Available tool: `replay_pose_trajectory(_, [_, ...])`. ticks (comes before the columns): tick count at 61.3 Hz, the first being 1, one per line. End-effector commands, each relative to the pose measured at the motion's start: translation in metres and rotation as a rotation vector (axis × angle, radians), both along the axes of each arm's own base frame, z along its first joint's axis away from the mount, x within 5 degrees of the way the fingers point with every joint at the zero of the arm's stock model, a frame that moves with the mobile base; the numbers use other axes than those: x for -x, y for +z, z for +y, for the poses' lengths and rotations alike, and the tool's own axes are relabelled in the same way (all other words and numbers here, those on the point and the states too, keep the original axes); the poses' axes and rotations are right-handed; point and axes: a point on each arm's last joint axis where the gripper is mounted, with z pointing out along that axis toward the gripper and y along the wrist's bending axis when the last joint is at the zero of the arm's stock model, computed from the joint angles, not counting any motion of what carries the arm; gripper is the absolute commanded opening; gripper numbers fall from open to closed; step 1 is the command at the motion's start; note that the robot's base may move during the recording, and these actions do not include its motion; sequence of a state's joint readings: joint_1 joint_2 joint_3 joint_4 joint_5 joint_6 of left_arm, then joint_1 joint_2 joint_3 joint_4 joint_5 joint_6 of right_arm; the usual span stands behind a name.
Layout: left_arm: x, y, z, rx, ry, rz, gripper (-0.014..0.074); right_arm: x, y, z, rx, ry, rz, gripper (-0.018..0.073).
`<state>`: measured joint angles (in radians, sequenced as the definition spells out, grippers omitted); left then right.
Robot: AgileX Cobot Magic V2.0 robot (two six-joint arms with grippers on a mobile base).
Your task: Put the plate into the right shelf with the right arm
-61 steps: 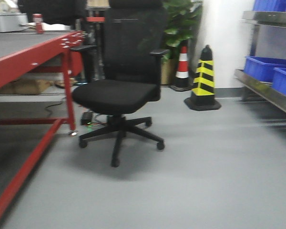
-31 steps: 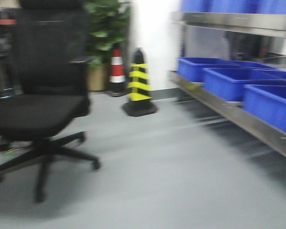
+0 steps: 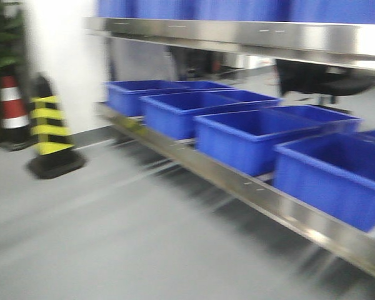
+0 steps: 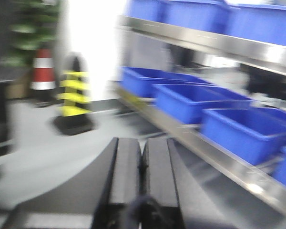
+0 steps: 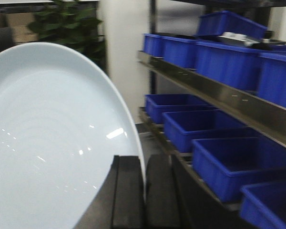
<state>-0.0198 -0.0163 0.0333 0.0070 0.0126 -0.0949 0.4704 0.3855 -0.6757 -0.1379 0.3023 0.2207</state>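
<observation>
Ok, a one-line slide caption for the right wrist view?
Right gripper shut on the plate, right shelf and blue bins alongside.

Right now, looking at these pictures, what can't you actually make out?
- Right wrist view: the plate runs off the left and bottom edges.
- Front view: motion blur smears the right shelf; the blue bins hide their floors behind their walls.
- Right wrist view: a pale thing on an upper bin is too blurred to name.

Plain white round plate [image 5: 47, 143], standing on edge in the right gripper [image 5: 144, 167], near the shiny stainless-steel right shelf [image 3: 262, 190].
</observation>
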Motion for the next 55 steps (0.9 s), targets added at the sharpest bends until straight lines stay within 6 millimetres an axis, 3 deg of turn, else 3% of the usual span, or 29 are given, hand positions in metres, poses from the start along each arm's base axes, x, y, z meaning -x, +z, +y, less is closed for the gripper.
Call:
replay_pose_trajectory(1, [0.0014,0.0063,0.0000,0.007,0.000,-0.093,-0.0047,0.0034,0.0188,-0.0007,-0.040,0.007,-0.123,0.0055])
replay_pose_trajectory(55, [0.0014,0.0063,-0.0015,0.009,-0.028,-0.093,-0.0047,0.0034,0.0188,-0.0007,-0.040,0.007,-0.123,0.0055])
